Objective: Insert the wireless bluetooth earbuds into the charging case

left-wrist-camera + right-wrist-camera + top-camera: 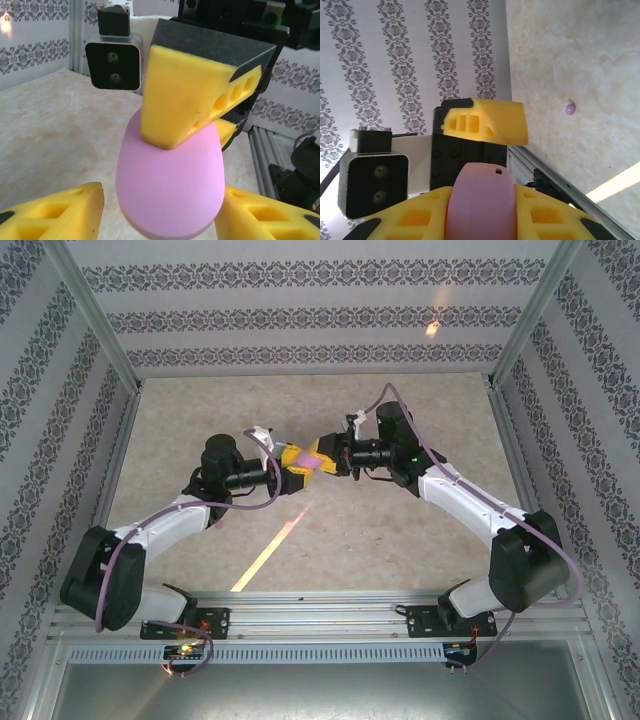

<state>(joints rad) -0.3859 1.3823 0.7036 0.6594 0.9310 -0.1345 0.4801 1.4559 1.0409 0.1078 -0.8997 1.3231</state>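
Grey-patterned wallpaper [300, 310] ringed a pale marbled table [400, 540], where the left arm [170, 520] and the right arm [470, 500] met nose to nose above its middle, one reaching in from each side. Between them hung the charging case [172, 170], a smooth pink oval held clear of the tabletop.

The right gripper [481, 212] was clamped on it. In that arm's own wrist view the case sat wedged between both yellow fingers [415, 220]. From the left wrist, one of those fingers pressed flat on the upper face of the case, with its partner behind.

The left gripper [162, 197] stood released, its jaws spread to either side of the case's near end (a gap showed at one finger; the other sat right against the pink shell, and whether it touched could not be told).

The case looked like a single closed pebble, with a small hole near its rim in the right wrist view. One of the earbuds [570, 107], a tiny lilac piece, lay alone on the bare tabletop, well apart from the case and both grippers. A streak of light [270, 555] slanted across the near part of the table. An aluminium rail [320, 615] ran along the near edge, where the arm bases were bolted.
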